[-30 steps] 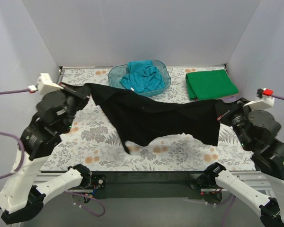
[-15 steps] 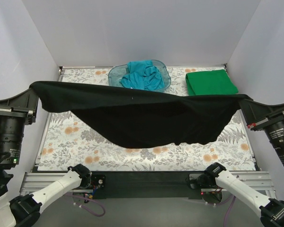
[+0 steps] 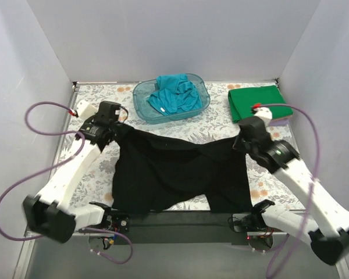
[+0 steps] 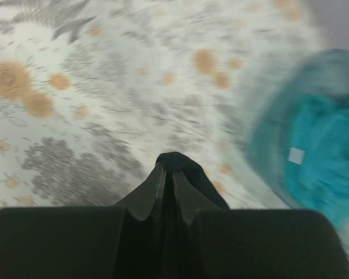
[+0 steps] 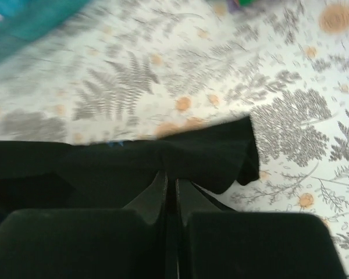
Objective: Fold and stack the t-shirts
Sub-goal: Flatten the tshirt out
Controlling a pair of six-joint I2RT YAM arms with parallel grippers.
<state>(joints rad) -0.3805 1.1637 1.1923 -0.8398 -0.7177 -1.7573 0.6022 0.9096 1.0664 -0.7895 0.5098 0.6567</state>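
Table (image 3: 215,123) floral-patterned, viewed from above and behind the arm bases; black shirt (image 3: 174,174) hanging sloped over its middle and near half, far edge sagging between the two grippers, near edge reaching 6 o'clock with a pale notch of tabletop showing in the hem.

Left gripper (image 3: 117,127) at about 10 o'clock, well above the table; fingers pressed tight together on the shirt's far-left corner; wrist view confirms no gap between them, a dark nub of cloth at the tips, blurred floral top beyond.

Tub (image 3: 141,93) at 12 o'clock, translucent blue, standing apart from the black shirt; teal shirt (image 3: 174,96) crumpled inside it, heaped above the rim, small white tag showing.

Right gripper (image 3: 239,142) at about 2 o'clock from table centre; fingers closed narrow on the shirt's far-right corner; wrist view shows black cloth bunched over the tips, a loose flap hanging in the air just right of them.

Green shirt (image 3: 259,103) folded into a neat rectangle at 1 o'clock, in the far-right corner, lying flat, near the right gripper but not touching the black shirt.
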